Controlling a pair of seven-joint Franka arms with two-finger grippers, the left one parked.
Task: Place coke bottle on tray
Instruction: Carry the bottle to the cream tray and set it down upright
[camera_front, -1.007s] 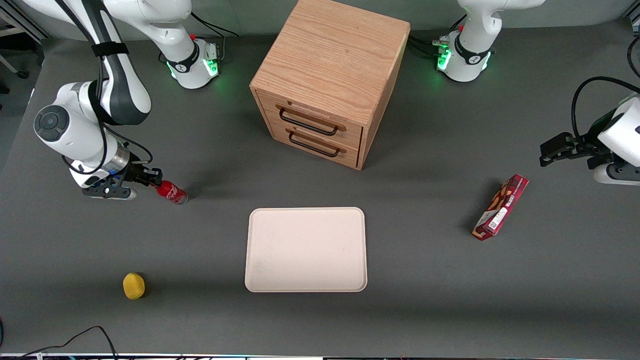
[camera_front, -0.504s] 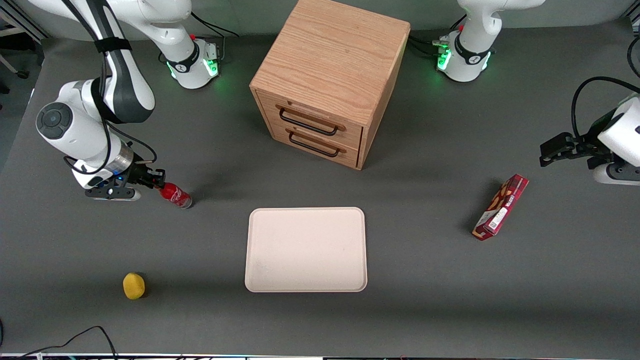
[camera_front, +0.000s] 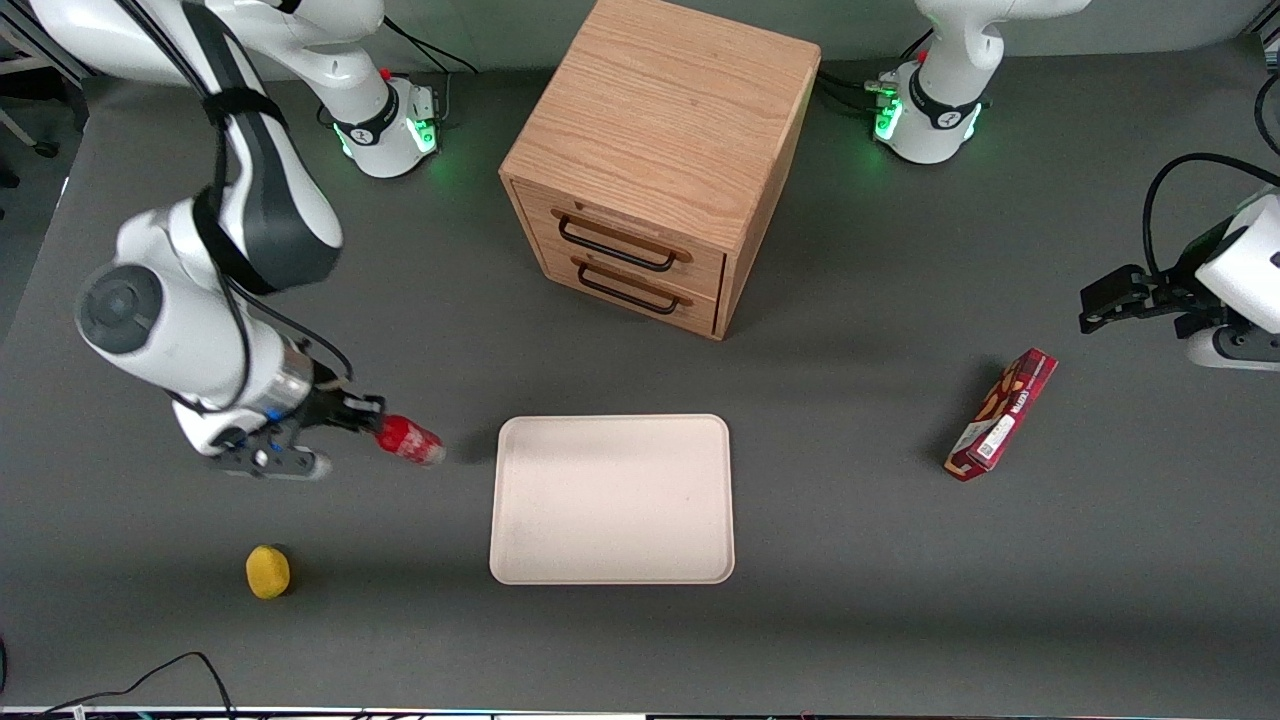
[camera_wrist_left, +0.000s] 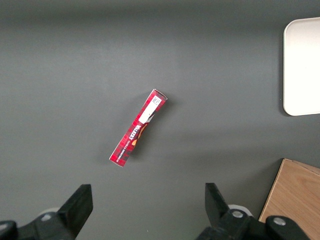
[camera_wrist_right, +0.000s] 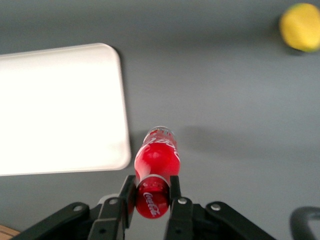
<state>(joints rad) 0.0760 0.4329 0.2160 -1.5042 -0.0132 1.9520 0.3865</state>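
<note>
My right gripper (camera_front: 372, 432) is shut on the cap end of the coke bottle (camera_front: 410, 441), a small red bottle with white script, and holds it tilted above the table, just beside the tray's edge toward the working arm's end. In the right wrist view the two fingers (camera_wrist_right: 127, 196) clamp the red cap (camera_wrist_right: 151, 199) and the bottle (camera_wrist_right: 157, 155) points down at the table next to the tray's rounded corner (camera_wrist_right: 116, 155). The tray (camera_front: 611, 498) is a large flat cream-white rectangle in the middle of the table, with nothing on it.
A wooden two-drawer cabinet (camera_front: 660, 160) stands farther from the front camera than the tray. A yellow lemon-like object (camera_front: 267, 571) lies nearer the front camera than the gripper. A red snack box (camera_front: 1001, 413) lies toward the parked arm's end, also in the left wrist view (camera_wrist_left: 138, 128).
My right gripper has carried the bottle up off the table and sideways toward the tray, and nearer the front camera. The bottle now hangs just beside the tray's edge.
</note>
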